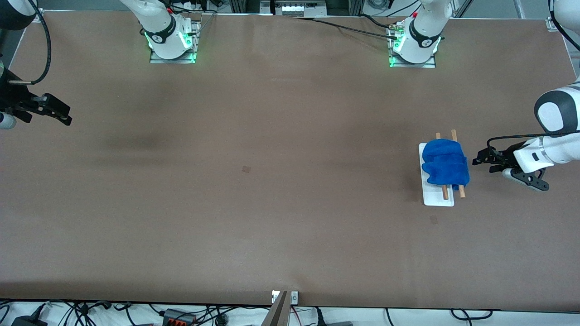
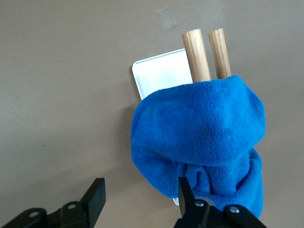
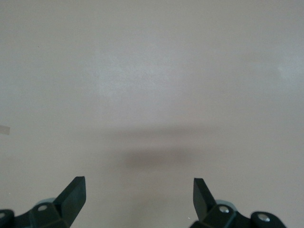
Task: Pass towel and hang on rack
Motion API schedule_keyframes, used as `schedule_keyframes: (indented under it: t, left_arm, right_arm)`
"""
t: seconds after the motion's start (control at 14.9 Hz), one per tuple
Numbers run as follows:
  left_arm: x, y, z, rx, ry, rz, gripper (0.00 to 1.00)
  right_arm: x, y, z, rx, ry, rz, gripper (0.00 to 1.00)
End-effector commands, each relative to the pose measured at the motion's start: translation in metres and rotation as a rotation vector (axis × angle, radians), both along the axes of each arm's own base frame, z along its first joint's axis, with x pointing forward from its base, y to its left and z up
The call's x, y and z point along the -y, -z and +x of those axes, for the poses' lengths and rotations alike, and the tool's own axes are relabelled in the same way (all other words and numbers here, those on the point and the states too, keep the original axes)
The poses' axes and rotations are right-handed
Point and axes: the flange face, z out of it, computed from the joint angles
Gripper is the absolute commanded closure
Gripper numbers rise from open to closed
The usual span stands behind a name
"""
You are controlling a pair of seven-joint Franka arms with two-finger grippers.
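Note:
The blue towel [image 1: 445,163] hangs draped over the two wooden rods [image 1: 453,135] of the rack, whose white base [image 1: 437,197] lies toward the left arm's end of the table. My left gripper [image 1: 482,164] hovers just beside the rack, open and holding nothing. In the left wrist view the towel [image 2: 204,137] covers most of the rods [image 2: 197,54] and the base [image 2: 161,73], and the left gripper [image 2: 140,190] has one finger [image 2: 185,194] in front of the towel's lower edge. My right gripper [image 1: 63,115] waits open over the right arm's end of the table, with bare table under it [image 3: 137,185].
The two arm bases [image 1: 172,38] [image 1: 414,43] stand along the table's edge farthest from the front camera. A small dark mark [image 1: 246,169] lies mid-table. Cables [image 1: 181,314] run along the near edge.

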Motion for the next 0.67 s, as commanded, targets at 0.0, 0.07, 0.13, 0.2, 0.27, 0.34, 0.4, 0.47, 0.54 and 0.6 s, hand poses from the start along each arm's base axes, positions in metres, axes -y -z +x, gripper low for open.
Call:
schedule_keyframes:
  t: [0.0, 0.07, 0.13, 0.2, 0.27, 0.34, 0.4, 0.47, 0.54, 0.6]
  left_arm:
    - [0.004, -0.009, 0.002, 0.0, -0.008, 0.005, 0.28]
    - [0.006, -0.013, 0.002, -0.007, -0.017, 0.004, 0.28]
    - [0.007, -0.02, 0.006, -0.003, -0.019, 0.004, 0.27]
    - [0.007, -0.026, 0.01, 0.002, -0.02, 0.006, 0.27]
    - [0.007, -0.029, 0.011, 0.001, -0.028, 0.005, 0.26]
    - [0.007, -0.033, 0.012, -0.008, -0.035, 0.003, 0.26]
    - [0.008, -0.038, 0.013, -0.02, -0.044, 0.002, 0.26]
    - [0.009, -0.05, 0.016, -0.027, -0.049, 0.002, 0.26]
    - [0.009, -0.061, 0.019, -0.04, -0.058, 0.001, 0.26]
    - [0.008, -0.075, 0.023, -0.053, -0.065, 0.003, 0.26]
  right_arm:
    - [0.002, -0.003, 0.0, 0.006, -0.01, 0.007, 0.0]
    - [0.002, -0.004, 0.0, 0.007, -0.01, 0.006, 0.0]
    - [0.002, -0.004, 0.001, 0.006, -0.01, 0.007, 0.0]
    - [0.003, -0.005, 0.003, 0.009, -0.008, 0.006, 0.0]
    - [0.003, -0.003, 0.004, 0.006, -0.009, 0.006, 0.0]
    - [0.003, -0.003, 0.004, 0.006, -0.009, 0.006, 0.0]
    - [0.001, -0.004, 0.004, 0.006, -0.012, 0.007, 0.0]
    - [0.001, -0.004, 0.004, 0.006, -0.011, 0.008, 0.0]
    - [0.002, -0.004, 0.003, 0.007, -0.009, 0.008, 0.0]
    - [0.003, -0.005, 0.003, 0.007, -0.008, 0.008, 0.0]
